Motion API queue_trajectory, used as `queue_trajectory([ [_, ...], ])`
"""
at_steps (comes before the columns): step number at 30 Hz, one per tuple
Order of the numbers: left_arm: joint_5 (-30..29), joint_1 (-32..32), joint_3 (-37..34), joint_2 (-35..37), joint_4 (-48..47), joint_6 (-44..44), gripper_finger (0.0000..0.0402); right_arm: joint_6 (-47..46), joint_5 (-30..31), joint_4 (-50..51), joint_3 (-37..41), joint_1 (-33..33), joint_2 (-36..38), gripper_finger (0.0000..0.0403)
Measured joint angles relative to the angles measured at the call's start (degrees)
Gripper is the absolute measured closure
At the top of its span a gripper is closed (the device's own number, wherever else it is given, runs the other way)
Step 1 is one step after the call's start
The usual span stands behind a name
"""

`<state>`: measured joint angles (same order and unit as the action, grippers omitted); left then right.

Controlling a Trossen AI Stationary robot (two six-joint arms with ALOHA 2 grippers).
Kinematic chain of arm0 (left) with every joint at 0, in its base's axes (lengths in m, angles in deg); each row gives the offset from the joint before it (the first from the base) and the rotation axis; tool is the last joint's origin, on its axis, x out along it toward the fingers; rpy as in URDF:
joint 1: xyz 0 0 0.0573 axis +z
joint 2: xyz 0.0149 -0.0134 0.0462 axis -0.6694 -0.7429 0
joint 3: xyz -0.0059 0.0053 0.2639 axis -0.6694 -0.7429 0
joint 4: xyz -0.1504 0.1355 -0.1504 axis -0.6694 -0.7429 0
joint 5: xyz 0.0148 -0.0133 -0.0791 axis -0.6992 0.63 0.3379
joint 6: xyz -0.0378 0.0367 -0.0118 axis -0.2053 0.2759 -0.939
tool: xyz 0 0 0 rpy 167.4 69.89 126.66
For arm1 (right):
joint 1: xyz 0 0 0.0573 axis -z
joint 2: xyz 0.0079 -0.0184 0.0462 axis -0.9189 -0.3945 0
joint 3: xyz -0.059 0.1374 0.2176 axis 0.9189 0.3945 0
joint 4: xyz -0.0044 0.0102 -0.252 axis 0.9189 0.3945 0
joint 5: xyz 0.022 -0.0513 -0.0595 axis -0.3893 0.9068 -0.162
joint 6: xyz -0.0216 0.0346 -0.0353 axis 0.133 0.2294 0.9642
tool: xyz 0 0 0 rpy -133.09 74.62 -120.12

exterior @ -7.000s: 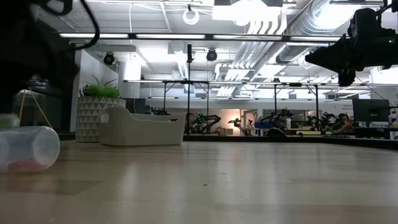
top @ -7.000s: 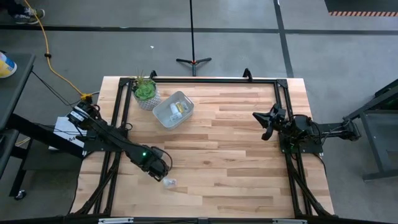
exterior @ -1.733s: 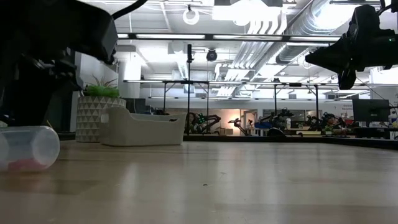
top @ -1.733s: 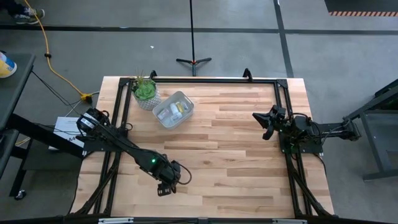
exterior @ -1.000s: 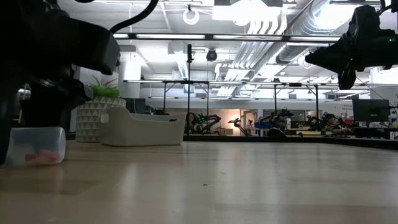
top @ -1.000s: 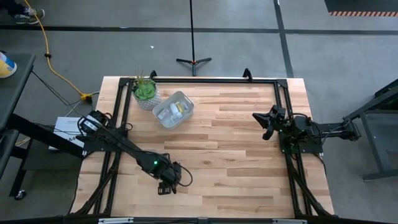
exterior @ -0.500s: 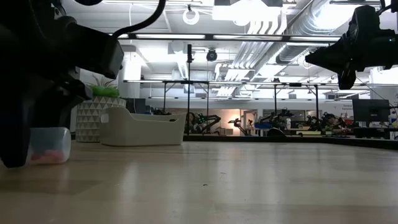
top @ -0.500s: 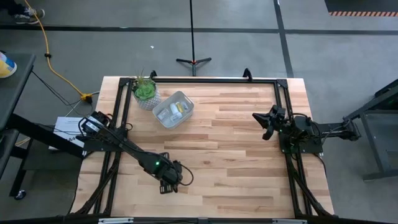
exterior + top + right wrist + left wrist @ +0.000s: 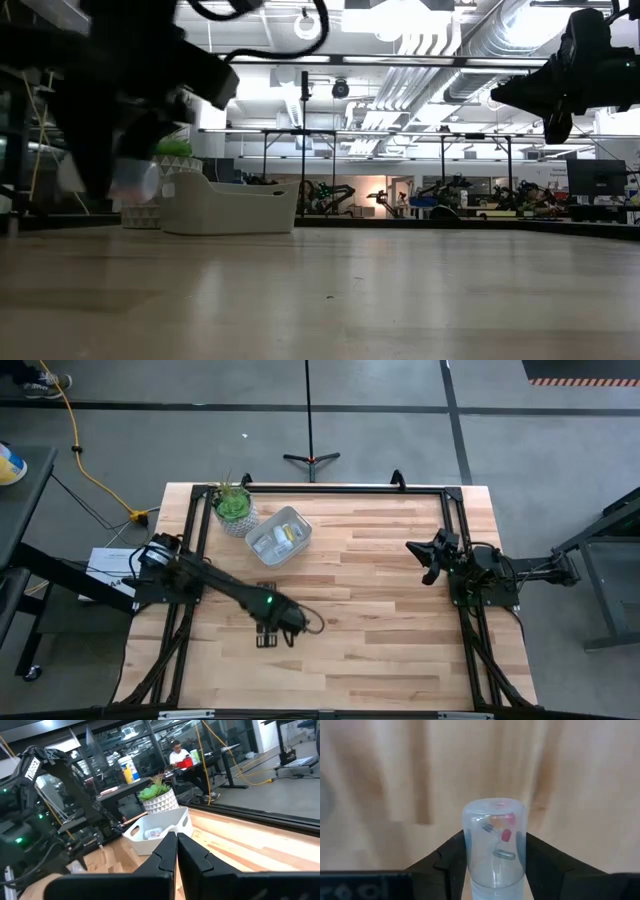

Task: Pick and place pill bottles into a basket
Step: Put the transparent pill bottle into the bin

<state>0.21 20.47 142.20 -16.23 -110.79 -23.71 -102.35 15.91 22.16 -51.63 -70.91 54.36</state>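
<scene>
Your pale wooden plank table (image 9: 380,590) stands on grey concrete floor (image 9: 400,440) crossed by dark lines, with white ceiling ducts (image 9: 450,40) and strip lights (image 9: 300,58) in the far room.

Clear pill bottle (image 9: 495,847) between jaws.

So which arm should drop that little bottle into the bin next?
Probably the left. Its tool is already shut on a clear pill bottle, lifted off the table and fairly near the basket. The right tool hangs shut and empty at the table's far right side.
</scene>
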Motion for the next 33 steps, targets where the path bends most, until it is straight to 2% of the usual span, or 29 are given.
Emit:
queue_trajectory([
  [5, -1.14, 6.42, 5.37, 0.0, -8.43, 6.0, 0.0223, 1.34, 2.29, -0.71, 0.07, 0.02, 0.0, 0.0401],
  [8, -0.65, 10.88, 10.1, 0.03, -13.16, 8.52, 0.0226, 1.61, 2.33, -0.79, 0.09, 0.0, 0.0, 0.0399],
  [14, -0.3, 19.37, 20.35, 0.1, -19.01, 7.33, 0.0209, 1.7, 1.1, -0.86, 0.09, 0.02, 0.0, 0.0401],
  [17, -0.3, 23.95, 22.97, 0.2, -18.99, 4.54, 0.0205, 1.7, 0.87, -0.88, 0.09, 0.01, 0.0, 0.0398],
  [24, -1.22, 32.67, 20.76, 0.2, -17.78, 2.6, 0.0218, 1.71, 0.82, -0.88, 0.09, 0.0, 0.0, 0.0401],
  [29, -1.42, 36.11, 16.01, 0.19, -13.85, 2.92, 0.0203, 1.7, 0.8, -0.75, 0.09, 0.02, 0.0, 0.0399],
  [33, -1.44, 38.51, 11.1, 0.18, -12.3, 3.27, 0.0206, 1.73, 0.78, -0.7, 0.09, 0.01, 0.0, 0.0401],
])
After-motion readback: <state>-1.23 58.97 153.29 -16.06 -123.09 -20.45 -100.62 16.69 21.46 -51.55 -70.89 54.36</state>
